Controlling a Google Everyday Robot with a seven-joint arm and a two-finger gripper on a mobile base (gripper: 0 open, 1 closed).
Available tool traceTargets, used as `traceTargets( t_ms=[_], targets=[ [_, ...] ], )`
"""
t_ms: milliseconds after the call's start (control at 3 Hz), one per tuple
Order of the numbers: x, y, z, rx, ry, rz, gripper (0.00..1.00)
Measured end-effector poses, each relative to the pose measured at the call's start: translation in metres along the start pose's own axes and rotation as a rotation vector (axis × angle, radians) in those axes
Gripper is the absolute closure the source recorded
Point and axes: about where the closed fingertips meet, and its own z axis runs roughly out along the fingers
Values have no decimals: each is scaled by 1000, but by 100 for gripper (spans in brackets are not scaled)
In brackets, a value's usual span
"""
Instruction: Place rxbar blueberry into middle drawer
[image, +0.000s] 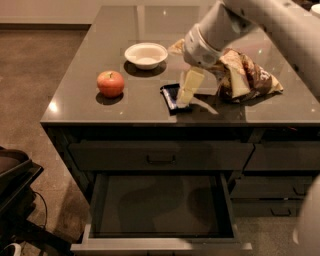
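Observation:
The rxbar blueberry (170, 97), a small dark blue bar, lies flat on the grey counter near its front edge, right of the apple. My gripper (188, 92) reaches down from the upper right and hangs right over the bar's right half, hiding part of it. I cannot tell whether it touches the bar. The middle drawer (160, 245) stands pulled open below the counter, its dark flat inside bare.
A red apple (110, 83) and a white bowl (145, 54) sit on the counter left of the gripper. A tan-and-brown chip bag (247, 77) lies to its right. A closed drawer with a black handle (160, 159) is above the open one.

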Motion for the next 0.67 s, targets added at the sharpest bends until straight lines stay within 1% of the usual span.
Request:
traceTargets(
  t_ms=[333,667],
  targets=[
    [21,13,4,37,-49,15,0],
    [34,19,14,10,-97,28,0]
  ],
)
